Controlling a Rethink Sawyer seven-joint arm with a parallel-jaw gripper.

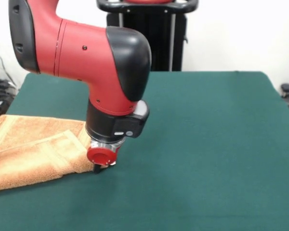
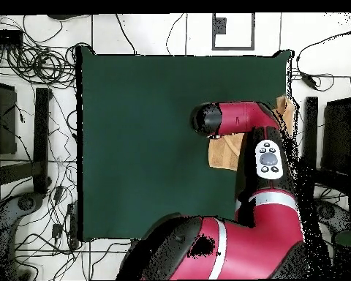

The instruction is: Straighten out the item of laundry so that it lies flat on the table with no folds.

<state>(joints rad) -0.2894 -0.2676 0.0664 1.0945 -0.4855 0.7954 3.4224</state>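
Pinch the folded towel (image 1: pixel 33 154) corner by the desk (image 1: pixel 207 144) edge, pull flat slowly; cannot tell whether tool (image 1: pixel 100 167) is open or closed.

No text, label, brand, number or sign can be read in either view. A grey control panel (image 2: pixel 268 159) with round buttons is seen on the red arm at the right of the overhead frame, but no markings on it can be made out. A small pale patch on the arm's black wrist housing (image 1: pixel 119 134) in the front view is too small to be read.
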